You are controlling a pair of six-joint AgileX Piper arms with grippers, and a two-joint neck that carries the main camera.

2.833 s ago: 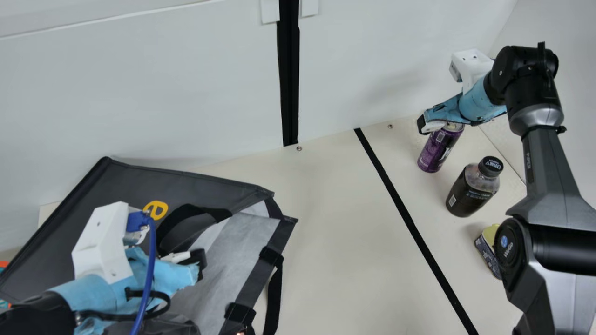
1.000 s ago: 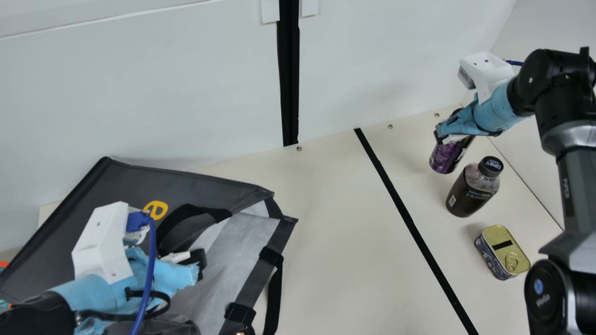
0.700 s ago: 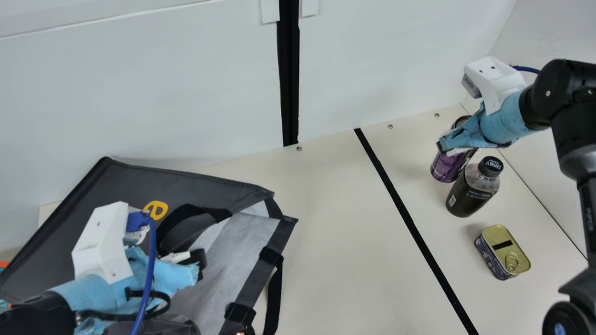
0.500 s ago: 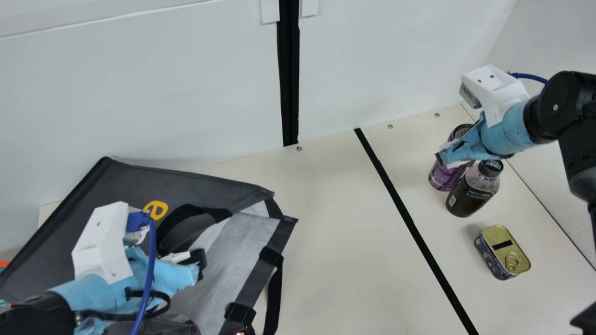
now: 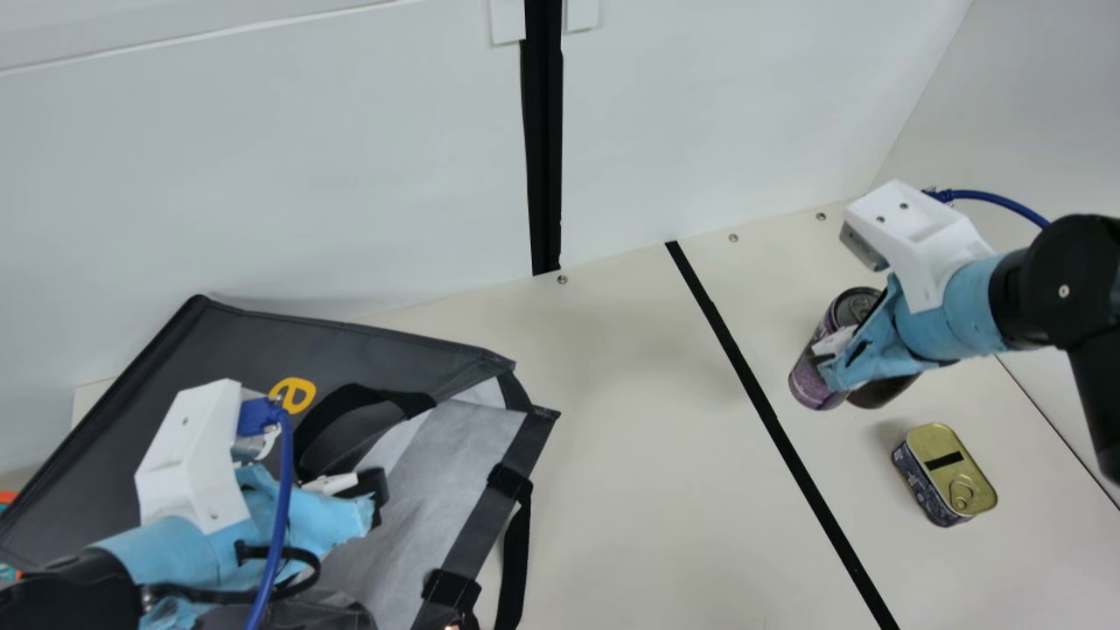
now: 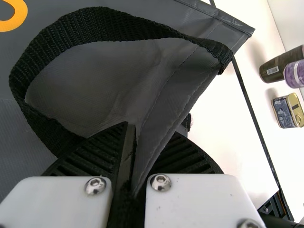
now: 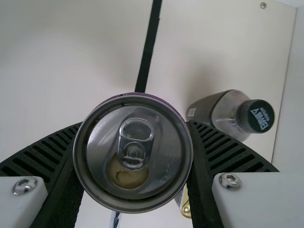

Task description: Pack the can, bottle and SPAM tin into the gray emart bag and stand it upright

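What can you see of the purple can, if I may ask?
The can is a printed purple cylinder, apparently metal, with a rimmed silvery lid, ring tab and a tan patch beside it. Lid up, it is gripped between the ribbed fingers of the right tool, near the bottle. Whether it touches the table is unclear.

illumination is bright and diffuse. a soft-edged shadow falls on the table (image 5: pixel 647 490) beside the spam tin (image 5: pixel 949 468). left wrist view: the table washes out to near white. right wrist view: the can lid (image 7: pixel 166 164) returns muted glare.

Left arm (image 5: pixel 166 547) has pinched jaws; right arm (image 5: pixel 962 306), parted.
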